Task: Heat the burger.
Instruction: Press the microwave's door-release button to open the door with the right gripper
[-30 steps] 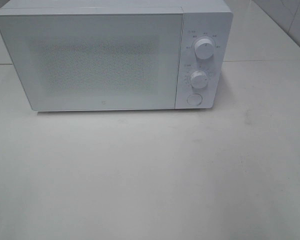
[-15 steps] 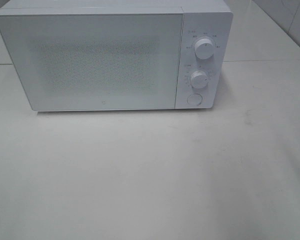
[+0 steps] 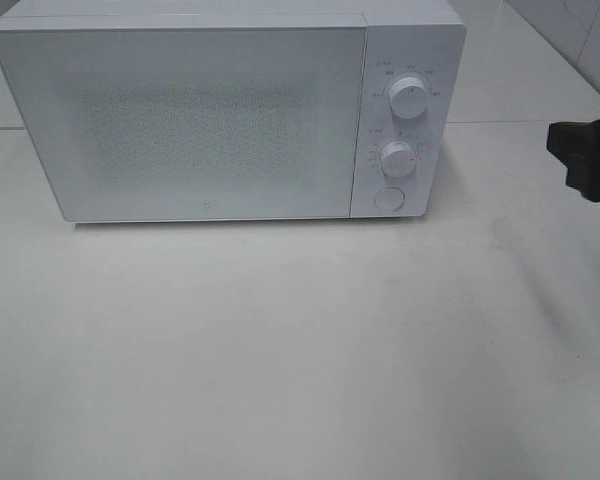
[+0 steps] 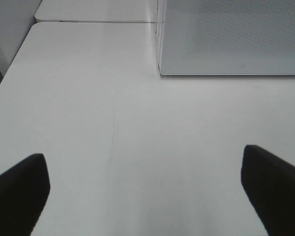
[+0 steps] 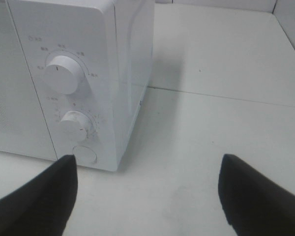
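The burger is out of view in every frame. A white microwave [image 3: 210,120] stands at the back of the table with its door shut. Its frosted window hides the inside. My right gripper [image 5: 147,196] is open and empty, low over the table just right of the microwave's control panel [image 5: 64,98]. In the exterior high view it shows as a black shape [image 3: 585,158] at the right edge. My left gripper [image 4: 145,191] is open and empty over bare table, in front of the microwave's lower left corner [image 4: 162,71].
The control panel carries two round knobs [image 3: 409,97] [image 3: 398,159] and a round button [image 3: 387,199] below them. The white table [image 3: 280,350] stretches in front of the microwave. A tiled wall [image 3: 580,30] rises at the back right.
The right gripper has come into the exterior high view at the right edge, where only table showed before. The microwave has not moved.
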Motion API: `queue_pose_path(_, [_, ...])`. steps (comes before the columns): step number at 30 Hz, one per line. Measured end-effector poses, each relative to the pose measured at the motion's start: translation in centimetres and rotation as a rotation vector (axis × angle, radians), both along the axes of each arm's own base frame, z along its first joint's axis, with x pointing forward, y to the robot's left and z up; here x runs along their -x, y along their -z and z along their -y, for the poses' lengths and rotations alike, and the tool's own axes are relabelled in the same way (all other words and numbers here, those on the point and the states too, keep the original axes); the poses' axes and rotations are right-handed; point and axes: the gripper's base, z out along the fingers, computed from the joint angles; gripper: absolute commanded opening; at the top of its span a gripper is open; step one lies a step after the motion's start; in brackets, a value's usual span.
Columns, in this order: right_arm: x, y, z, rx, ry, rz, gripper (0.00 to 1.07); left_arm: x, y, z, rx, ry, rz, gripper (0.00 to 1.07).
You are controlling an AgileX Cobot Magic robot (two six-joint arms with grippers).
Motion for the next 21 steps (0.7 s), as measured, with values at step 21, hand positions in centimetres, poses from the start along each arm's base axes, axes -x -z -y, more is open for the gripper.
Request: queue_pose_path(21, [-3.0, 6.0, -1.5, -0.066, -0.001, 0.058, 0.76, 0.0, 0.0, 0.0, 0.000, 0.000, 0.000, 0.98])
